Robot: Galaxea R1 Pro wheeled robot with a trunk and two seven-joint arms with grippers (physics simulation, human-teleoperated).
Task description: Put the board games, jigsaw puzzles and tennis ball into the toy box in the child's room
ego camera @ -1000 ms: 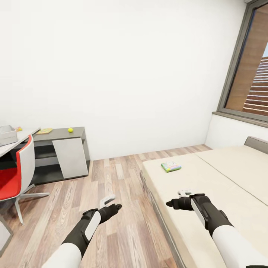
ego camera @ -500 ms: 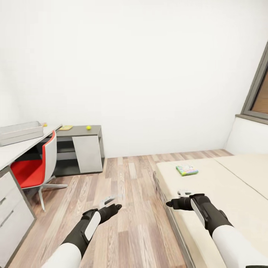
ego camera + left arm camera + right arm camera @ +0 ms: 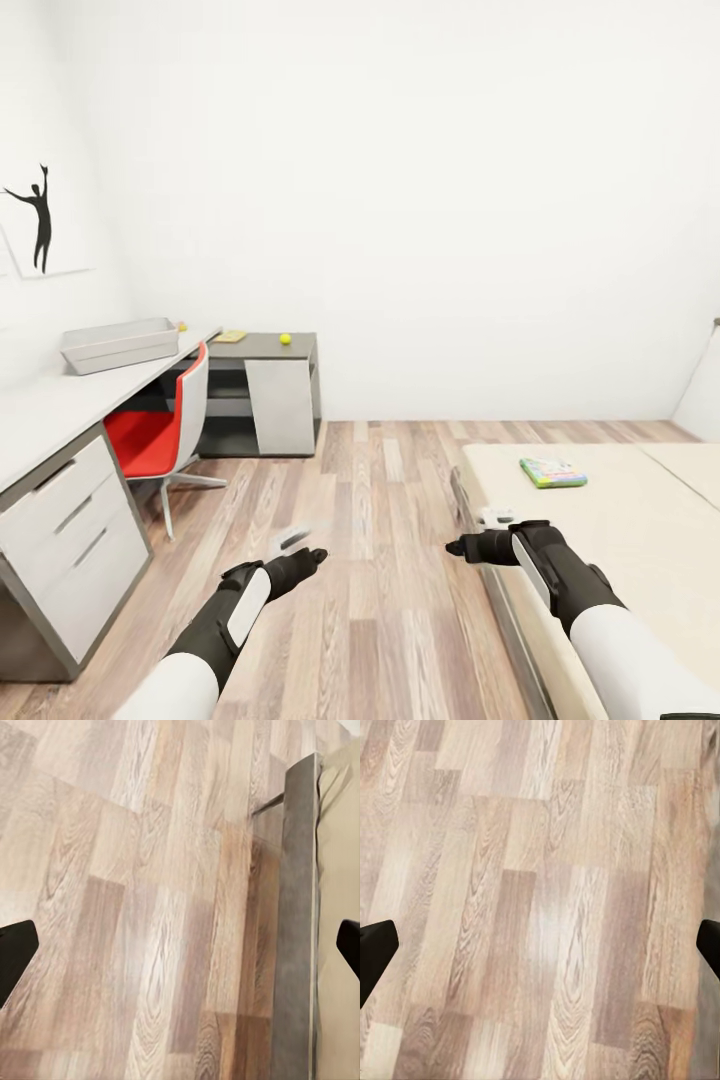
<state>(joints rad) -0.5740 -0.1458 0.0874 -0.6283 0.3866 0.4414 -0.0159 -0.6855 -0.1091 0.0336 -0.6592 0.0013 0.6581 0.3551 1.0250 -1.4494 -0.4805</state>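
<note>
Against the left wall of the white-walled room stands the L-shaped desk [image 3: 60,410], a long light-grey top on pale drawer fronts that meets a lower dark-grey unit in the far corner. On the long top, near its far end, rests the light grey rectangular plastic bin with flared sides [image 3: 120,344]. On the lower dark-grey top lie a thin flat yellowish square [image 3: 231,336], too small for its pattern to be read, and a small yellow-green ball [image 3: 285,339], set apart from one another. A red swivel chair with a white back [image 3: 160,435] is drawn up to the desk; a black silhouette picture [image 3: 40,215] hangs on the wall above. At right, a beige bed [image 3: 620,520] carries a flat green-edged printed game box [image 3: 553,472] near its far left corner.

Left gripper [image 3: 292,541]: held over the wood plank floor [image 3: 380,560], jaws spread wide with nothing between them; in the left wrist view its dark fingertips [image 3: 15,952] stand at opposite edges, with floor and the grey bed frame [image 3: 296,930] below. Right gripper [image 3: 495,519]: held at the bed's near left edge, likewise spread and empty, its fingertips [image 3: 376,945] framing bare planks. The game box lies beyond the right gripper, well apart; bin, square and ball lie well apart from both.
</note>
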